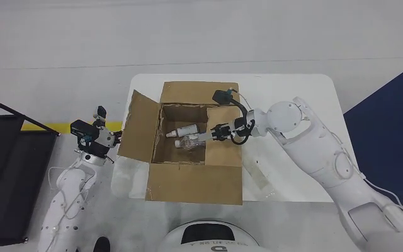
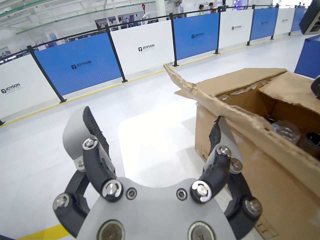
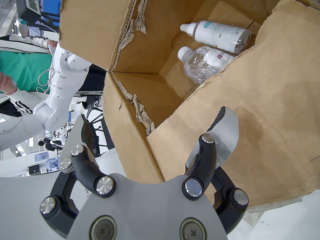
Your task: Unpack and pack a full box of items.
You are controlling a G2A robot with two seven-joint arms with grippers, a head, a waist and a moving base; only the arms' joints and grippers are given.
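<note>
The right gripper (image 3: 155, 128) hangs over the box (image 1: 195, 183), above its in-folded flap (image 3: 262, 113). Its fingers are spread apart and empty, aimed into the opening, probably to keep the in-folded flap down while the box is closed. On the opposite side of the box, the left gripper (image 2: 155, 128) sits low beside the outward flap (image 1: 140, 126), fingers likewise apart and holding nothing. One finger is right at that flap's torn edge, probably to push it up and inward, closing it. On the bottom of the box a white bottle (image 3: 217, 36) and a crumpled clear bottle (image 3: 200, 63) lie side by side, touching, within the right gripper's reach. The box stands on a white table (image 1: 289, 94). Beyond the box lie a pale floor with a yellow line (image 2: 150, 74) and a fence of blue and white panels (image 2: 75, 68).
</note>
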